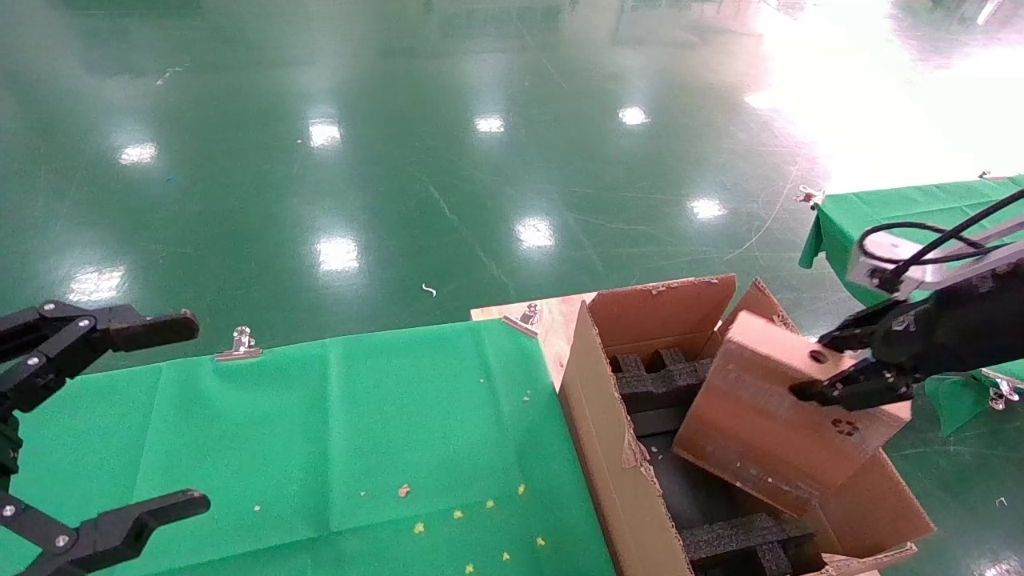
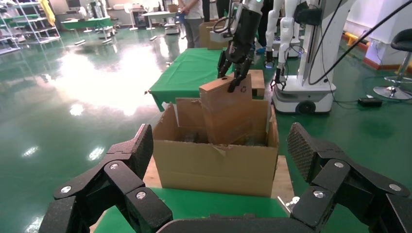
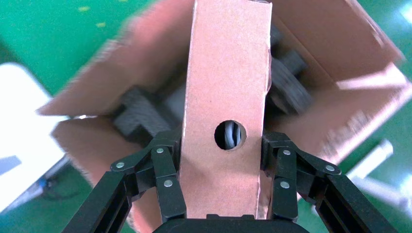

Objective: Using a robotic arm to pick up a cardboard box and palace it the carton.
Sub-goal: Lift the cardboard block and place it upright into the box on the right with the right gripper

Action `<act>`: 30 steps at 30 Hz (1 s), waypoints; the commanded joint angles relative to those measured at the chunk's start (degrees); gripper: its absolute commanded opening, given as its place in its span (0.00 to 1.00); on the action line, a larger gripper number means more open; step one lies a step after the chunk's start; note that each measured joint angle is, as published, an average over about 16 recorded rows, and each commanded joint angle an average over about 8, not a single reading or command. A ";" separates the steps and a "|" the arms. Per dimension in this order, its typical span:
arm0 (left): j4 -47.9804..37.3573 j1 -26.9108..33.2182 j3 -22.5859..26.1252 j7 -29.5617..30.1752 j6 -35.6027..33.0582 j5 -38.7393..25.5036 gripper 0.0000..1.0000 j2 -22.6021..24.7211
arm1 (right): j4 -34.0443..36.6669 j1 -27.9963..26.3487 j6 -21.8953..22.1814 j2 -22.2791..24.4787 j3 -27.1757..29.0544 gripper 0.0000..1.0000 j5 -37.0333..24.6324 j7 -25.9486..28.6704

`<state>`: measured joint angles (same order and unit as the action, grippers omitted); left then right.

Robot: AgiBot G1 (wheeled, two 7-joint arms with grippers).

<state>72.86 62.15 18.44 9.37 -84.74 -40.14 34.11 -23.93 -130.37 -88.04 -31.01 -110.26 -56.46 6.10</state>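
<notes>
My right gripper (image 1: 828, 370) is shut on the cardboard box (image 1: 776, 416), a small flat brown box with a round hole (image 3: 230, 135) and a recycling mark. It holds the box tilted, its lower end inside the carton (image 1: 616, 448). The carton is large, brown and open, with ragged flaps and black foam inserts (image 1: 660, 380). In the right wrist view the fingers (image 3: 167, 165) clamp the box's two broad faces above the carton (image 3: 340, 43). The left wrist view shows the box (image 2: 228, 111) and right gripper (image 2: 234, 77) over the carton (image 2: 214, 165). My left gripper (image 1: 120, 416) is open and empty at the near left.
The carton stands on a wooden board (image 1: 552, 320) at the right end of a green-clothed table (image 1: 320, 432) held with metal clips (image 1: 240, 344). A second green table (image 1: 896, 212) is at the right. Shiny green floor lies beyond. Another robot base (image 2: 303, 92) stands behind.
</notes>
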 commanded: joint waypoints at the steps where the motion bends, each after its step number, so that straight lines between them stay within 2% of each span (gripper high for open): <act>1: 0.00 0.00 0.00 0.00 0.00 0.00 1.00 0.00 | 2.27 1.03 0.90 -0.15 -0.47 0.00 0.24 1.26; 10: 0.00 0.00 0.02 -0.01 0.01 0.01 1.00 -0.01 | 5.34 5.75 6.61 1.43 0.34 0.00 3.32 7.70; 20: 0.00 0.01 0.03 -0.02 0.01 0.02 1.00 -0.01 | 3.56 8.27 12.24 3.20 0.43 0.00 4.44 13.90; 30: -0.01 0.00 0.03 -0.02 0.03 0.02 1.00 -0.02 | 2.23 8.68 13.71 3.83 0.39 0.00 4.72 15.23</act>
<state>72.85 62.15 18.47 9.35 -84.71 -40.11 34.10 -21.46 -121.68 -74.09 -27.28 -109.82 -51.67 21.48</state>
